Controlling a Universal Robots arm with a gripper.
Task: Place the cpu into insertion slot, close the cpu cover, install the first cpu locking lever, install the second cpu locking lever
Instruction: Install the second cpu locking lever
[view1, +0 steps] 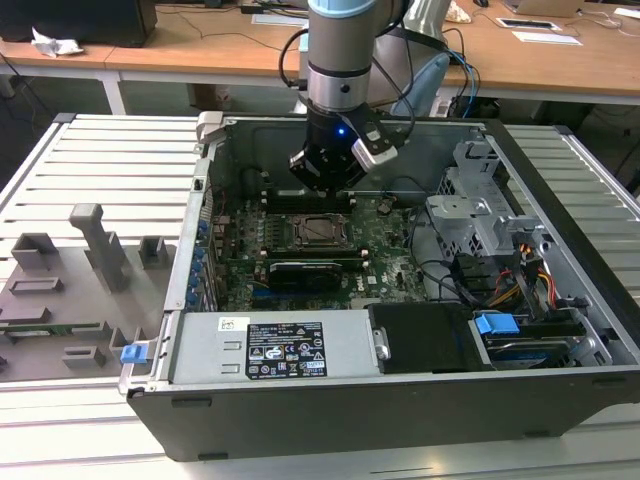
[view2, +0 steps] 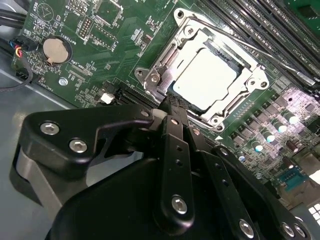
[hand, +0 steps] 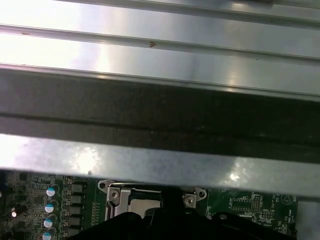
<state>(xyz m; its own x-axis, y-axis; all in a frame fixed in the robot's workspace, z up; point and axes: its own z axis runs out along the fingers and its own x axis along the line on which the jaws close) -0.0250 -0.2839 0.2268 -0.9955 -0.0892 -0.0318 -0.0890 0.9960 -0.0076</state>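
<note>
The cpu (view2: 207, 77), a silvery square chip, lies in the insertion slot (view1: 318, 230) on the green motherboard. The cpu cover (view2: 167, 57), a metal frame with a square window, lies flat around the chip. A thin wire locking lever (view2: 265, 52) runs along the socket's far side. In the exterior view my gripper (view1: 325, 186) hangs just above the back edge of the socket. In the second wrist view my gripper (view2: 172, 104) is shut, its tips pressed together at the socket's near edge. Whether they touch a lever there I cannot tell. The socket's edge (hand: 135, 196) also appears in the first wrist view.
The open computer case (view1: 200, 200) lies on a ribbed metal table. Memory slots (view2: 260, 20) run beside the socket, and a long black card (view1: 310, 270) sits in front of it. A drive cage (view1: 480, 210) and cables (view1: 500, 280) fill the exterior view's right. Grey fixtures (view1: 95, 250) stand outside.
</note>
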